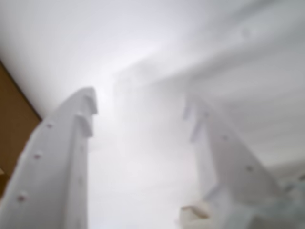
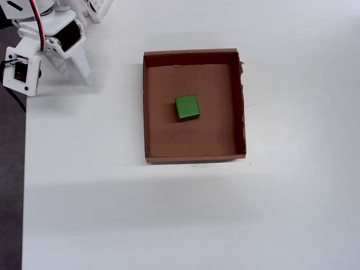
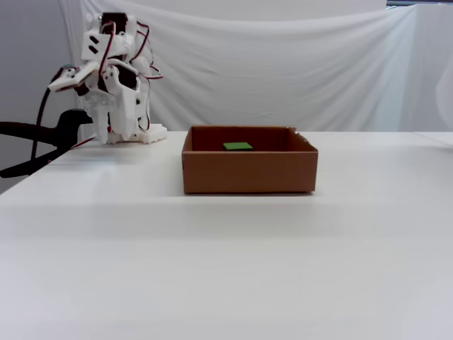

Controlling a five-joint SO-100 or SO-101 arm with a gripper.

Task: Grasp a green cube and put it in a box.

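A white table [image 2: 169, 225] carries the scene, backed in the fixed view by a draped white cloth [image 3: 283, 71]; a black clamp [image 3: 42, 138] grips the table's left edge beside the arm's base, and red and black wires [image 3: 117, 32] loop over the folded white arm [image 3: 113, 85]. Nothing stands between the arm and the box [image 2: 147, 107]; the brown cardboard tray sits near the table's middle, its right wall slightly ragged in the overhead view. The green cube [image 2: 187, 107] lies inside the box, resting on the floor a little above and left of centre, clear of all four walls; in the fixed view only its top face [image 3: 238, 146] shows over the front wall [image 3: 248, 170]. No label or writing can be read on any surface.

The arm is tucked back at the table's far left corner, well apart from the box, with its links folded over the base; in the overhead view the gripper [image 2: 72, 70] points down toward the table. In the wrist view the gripper [image 1: 140, 112] fills the frame, two white fingers [image 1: 71, 143] spread apart with nothing between them; the picture is badly blurred, and the brown patch [image 1: 14, 129] at its left edge may be the box, though that is uncertain.
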